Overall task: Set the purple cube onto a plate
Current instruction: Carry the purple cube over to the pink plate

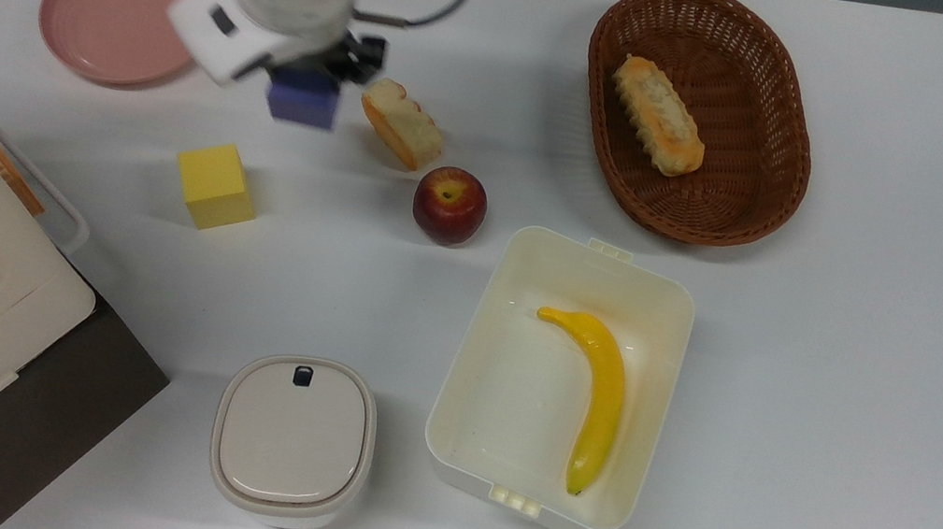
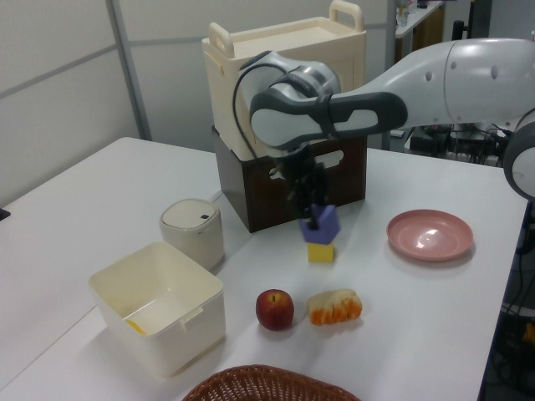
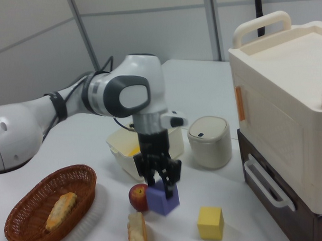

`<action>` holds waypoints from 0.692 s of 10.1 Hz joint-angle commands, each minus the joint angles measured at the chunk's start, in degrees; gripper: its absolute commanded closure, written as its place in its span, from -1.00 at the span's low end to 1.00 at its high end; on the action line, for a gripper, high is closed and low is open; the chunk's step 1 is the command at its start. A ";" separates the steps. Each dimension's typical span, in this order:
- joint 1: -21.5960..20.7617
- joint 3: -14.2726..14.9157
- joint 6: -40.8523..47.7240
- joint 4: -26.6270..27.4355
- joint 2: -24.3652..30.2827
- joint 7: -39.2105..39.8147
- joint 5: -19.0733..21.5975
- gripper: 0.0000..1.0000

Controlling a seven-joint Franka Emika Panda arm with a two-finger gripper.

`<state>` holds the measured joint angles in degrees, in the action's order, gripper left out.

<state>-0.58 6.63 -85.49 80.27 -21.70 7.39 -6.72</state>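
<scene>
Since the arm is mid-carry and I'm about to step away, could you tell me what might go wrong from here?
1. The tool grips the purple cube only near its top, and the cube hangs tilted, so it could slip and drop.
2. The cube is in the air short of the pink plate; an early release would land it on the table.
3. A low path might clip the bread slice nearby.

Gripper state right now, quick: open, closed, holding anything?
Gripper: closed on the purple cube, holding it up off the table.
</scene>
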 commanded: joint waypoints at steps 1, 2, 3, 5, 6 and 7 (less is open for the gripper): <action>3.56 4.42 6.03 1.29 0.69 9.97 -2.32 1.00; 4.00 6.71 6.82 1.56 0.43 14.19 -3.63 1.00; 5.92 7.86 6.74 1.56 0.08 17.19 -3.73 1.00; 11.37 7.87 5.96 1.82 -1.06 22.64 -4.00 1.00; 12.78 7.87 5.08 2.00 -1.15 24.23 -5.48 0.95; 13.67 7.87 3.77 2.00 -1.94 24.51 -5.75 0.63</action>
<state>12.23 14.31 -79.64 81.43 -23.33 29.94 -10.96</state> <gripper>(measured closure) 0.432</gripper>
